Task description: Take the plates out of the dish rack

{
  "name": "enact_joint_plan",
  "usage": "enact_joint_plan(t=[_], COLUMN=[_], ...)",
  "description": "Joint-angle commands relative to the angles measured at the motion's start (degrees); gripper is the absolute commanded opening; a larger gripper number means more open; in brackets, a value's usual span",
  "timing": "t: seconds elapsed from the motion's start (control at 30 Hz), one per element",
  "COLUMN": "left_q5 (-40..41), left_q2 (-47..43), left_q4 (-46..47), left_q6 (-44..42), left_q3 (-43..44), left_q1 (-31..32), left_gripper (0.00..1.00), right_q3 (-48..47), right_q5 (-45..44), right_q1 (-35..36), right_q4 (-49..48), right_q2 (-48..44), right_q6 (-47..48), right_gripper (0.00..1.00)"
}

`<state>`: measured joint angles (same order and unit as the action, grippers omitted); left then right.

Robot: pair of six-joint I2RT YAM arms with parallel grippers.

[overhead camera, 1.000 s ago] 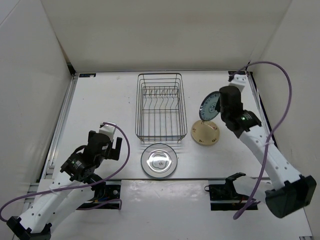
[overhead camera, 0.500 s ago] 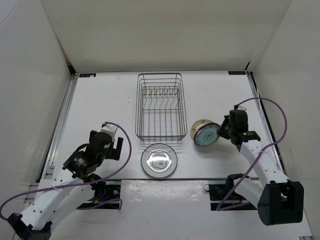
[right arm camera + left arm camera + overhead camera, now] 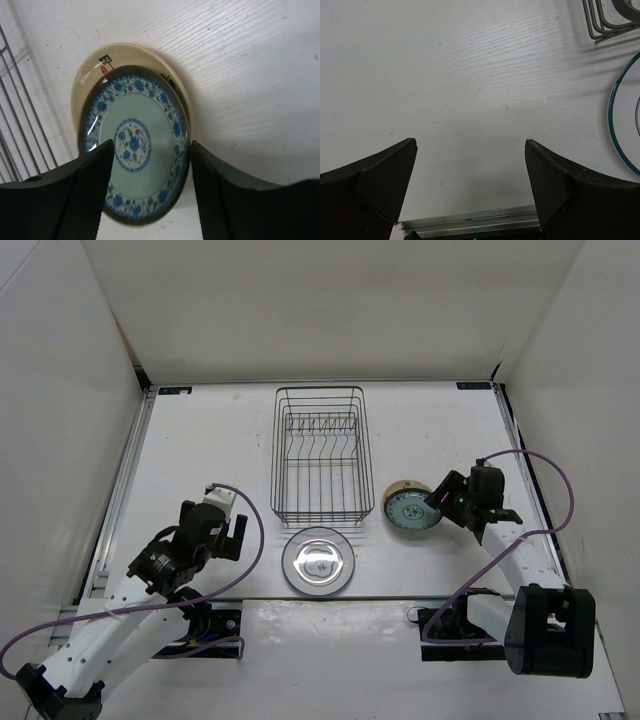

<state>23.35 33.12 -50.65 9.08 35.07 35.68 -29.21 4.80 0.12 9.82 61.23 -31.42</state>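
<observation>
The counter (image 3: 200, 440) carries the dish rack (image 3: 274, 460) midway between its left and right edges, toward the far edge, with no plate in it. The white plate (image 3: 318, 561) lies flat by the near edge. Toward the right edge the teal plate (image 3: 135, 170) sits off-centre on the cream plate (image 3: 125, 55), stacked, likely to save room. The right gripper (image 3: 150, 145) hovers over the stack, jaws parted, clasping nothing; unloading looks done. The left gripper (image 3: 470, 145), spread wide and empty, sits near the near left corner, out of the way.

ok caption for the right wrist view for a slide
Open right gripper over the teal-blue plate, resting on the cream plate beside the dish rack
</observation>
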Motion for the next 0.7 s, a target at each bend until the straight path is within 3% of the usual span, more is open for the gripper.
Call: enact_joint_plan(t=[0.0,0.1,0.13,0.37,0.67], left_q5=[0.6,0.6,0.6,0.5,1.0], left_q2=[0.1,-0.2,-0.3,-0.3,0.4], left_q4=[-0.2,-0.1,-0.1,-0.1,0.5], left_q6=[0.1,0.4,0.3,0.4,0.2], left_q3=[0.3,0.3,0.3,0.3,0.2], left_q1=[-0.3,-0.3,-0.3,-0.3,-0.3], left_gripper=[1.0,1.0,1.0,1.0,1.0], right_q3=[-1.5,-5.7,-6.6,-13.6,-15.4], right_q5=[1.4,-2.1,-2.9,-10.2,11.2], right_q1=[-1.4,-1.6,-1.6,-1.4,-1.1], right_q4=[-0.7,3.5,9.0,22.5,30.3], right_q2=[0.4,1.8,2.1,1.5,-14.2], right_q6=[0.5,1.2,1.4,3.4,10.8], right_gripper=[0.68,0.9,0.9,0.9,0.9])
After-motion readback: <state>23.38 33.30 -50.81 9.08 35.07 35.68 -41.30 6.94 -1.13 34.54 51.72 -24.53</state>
